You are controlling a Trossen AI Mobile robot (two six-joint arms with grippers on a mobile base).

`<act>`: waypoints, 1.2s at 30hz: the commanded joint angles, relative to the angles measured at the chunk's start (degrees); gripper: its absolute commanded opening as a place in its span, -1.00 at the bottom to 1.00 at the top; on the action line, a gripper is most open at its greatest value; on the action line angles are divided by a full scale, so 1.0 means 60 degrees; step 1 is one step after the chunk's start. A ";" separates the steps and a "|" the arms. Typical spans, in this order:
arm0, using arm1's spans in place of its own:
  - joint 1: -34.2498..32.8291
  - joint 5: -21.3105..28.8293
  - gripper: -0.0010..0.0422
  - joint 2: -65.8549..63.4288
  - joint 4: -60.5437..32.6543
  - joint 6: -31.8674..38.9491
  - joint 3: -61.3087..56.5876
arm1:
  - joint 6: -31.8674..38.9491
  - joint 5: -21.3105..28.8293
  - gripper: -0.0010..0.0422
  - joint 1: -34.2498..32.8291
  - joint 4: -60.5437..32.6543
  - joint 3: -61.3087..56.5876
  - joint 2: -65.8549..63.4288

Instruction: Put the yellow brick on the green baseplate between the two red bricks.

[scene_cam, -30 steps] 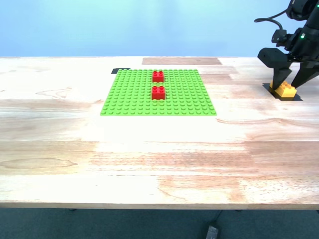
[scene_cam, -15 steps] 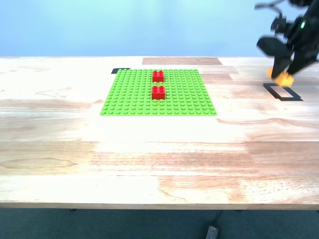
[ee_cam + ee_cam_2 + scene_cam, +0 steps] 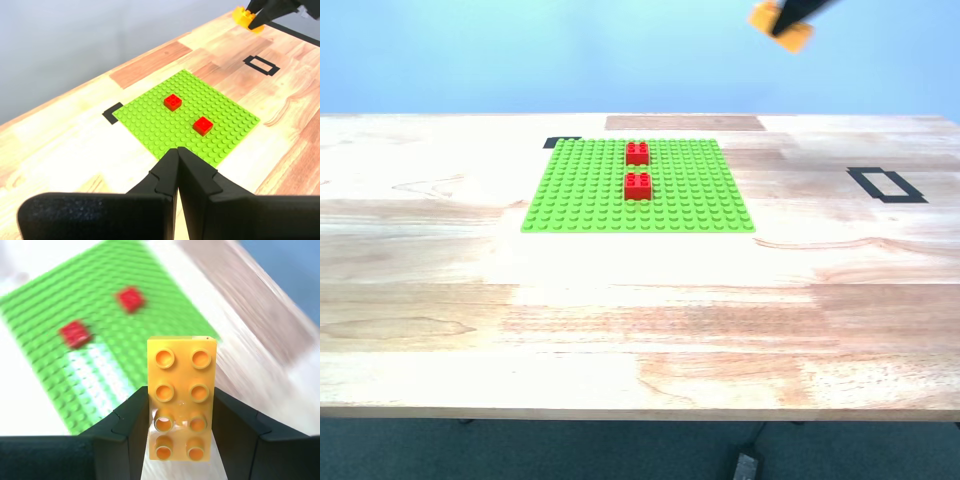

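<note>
The yellow brick point(image 3: 182, 402), oblong with eight studs, hangs in the air clear of the bench; the green baseplate point(image 3: 580, 195) lies flat near the bench's far edge, the two red bricks point(image 3: 637, 153) point(image 3: 638, 185) stand on it, a gap between them

the pale, streaky wooden plank table point(image 3: 620, 320) carries a large flat square bright-green studded plastic baseplate point(image 3: 580, 195) toward its far side, a black tape corner mark point(image 3: 560, 142) touching the plate's far corner and a black tape rectangle outline point(image 3: 887, 185) well apart toward the exterior view's right.
</note>
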 commanded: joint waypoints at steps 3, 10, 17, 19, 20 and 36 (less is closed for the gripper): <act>0.0000 0.0015 -0.96 -0.0069 0.0004 0.0000 -0.0109 | -0.0969 0.1275 -0.84 0.1767 -0.0597 0.1206 0.0984; 0.0000 0.0018 -0.96 -0.0157 -0.0007 -0.0004 -0.0106 | -0.1672 0.2171 -0.84 0.2914 -0.0951 0.2667 0.2860; 0.0000 0.0018 -0.96 -0.0211 0.0007 -0.0004 -0.0106 | -0.2211 0.2605 -0.84 0.3297 -0.1016 0.3279 0.4466; 0.0000 0.0018 -0.96 -0.0222 0.0004 -0.0004 -0.0106 | -0.2320 0.2594 -0.84 0.3395 -0.1005 0.3315 0.4794; 0.0000 0.0015 -0.96 -0.0226 0.0000 -0.0004 -0.0106 | -0.2317 0.2601 -0.84 0.3410 -0.1016 0.3337 0.4947; 0.0000 0.0011 -0.96 -0.0244 0.0000 0.0000 -0.0109 | -0.2182 0.2586 -0.84 0.3366 -0.0193 0.3264 0.5905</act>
